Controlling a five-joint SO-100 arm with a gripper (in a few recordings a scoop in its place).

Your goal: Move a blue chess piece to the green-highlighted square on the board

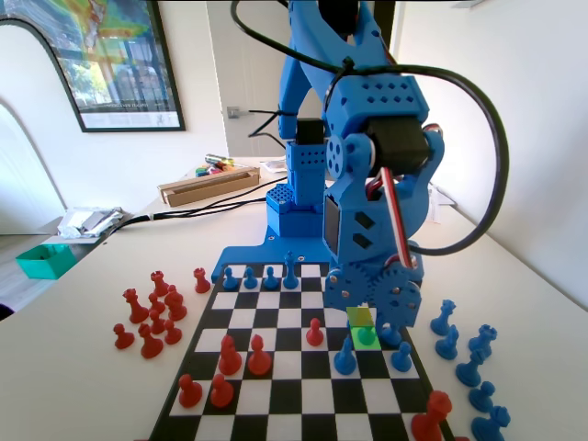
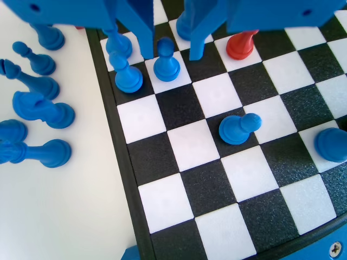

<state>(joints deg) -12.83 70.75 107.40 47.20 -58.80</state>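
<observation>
Fixed view
Gripper [image 1: 372, 317]: low over the board [image 1: 276, 386] near its right edge.
Blue chess piece [image 1: 367, 335]: upright on the green-highlighted square [image 1: 367, 338].

Wrist view
Gripper [image 2: 169, 51]: jaws parted, either side of the blue chess piece [image 2: 166, 65], no clear contact.
Blue chess piece: upright on a white square near the board's [image 2: 122, 146] left edge.

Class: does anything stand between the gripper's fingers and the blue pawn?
Nothing visible. In the wrist view the blue pawn stands right between the fingers; another blue pawn stands outside the left one.
</observation>
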